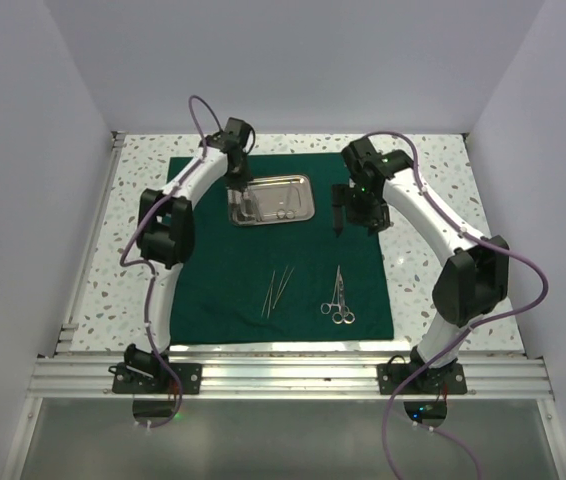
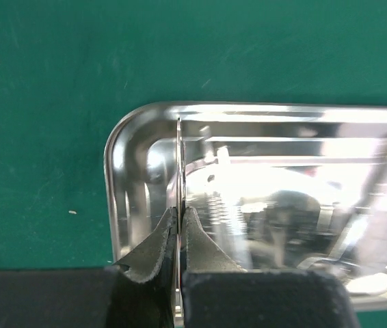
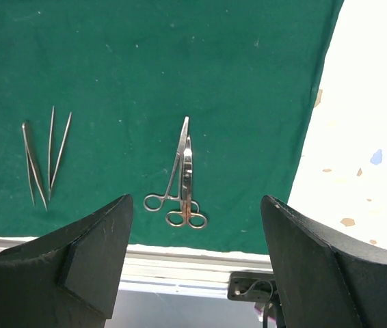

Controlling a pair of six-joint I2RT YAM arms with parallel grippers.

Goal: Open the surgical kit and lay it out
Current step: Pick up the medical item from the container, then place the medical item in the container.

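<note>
From above and behind the arm bases, we look down on the whole speckled white table [image 1: 303, 145] and dark green cloth drape [image 1: 213, 290]. Our left wrist view sits very close over one rounded corner of the shiny rectangular steel tray [image 2: 262, 109]. Our right wrist view looks down from higher up on the drape's near part, sharing the silver ring-handled scissors [image 3: 185, 171] and thin silver tweezers [image 3: 50, 157] with the top view.

Arms: left arm [image 1: 195, 178], right arm [image 1: 428, 205]; white links, bulky black joints.
Cables [image 1: 544, 288]: purple, looping.
Jaws: matte black wedges.
Bases [image 1: 158, 378]: black plates, lower frame.
</note>
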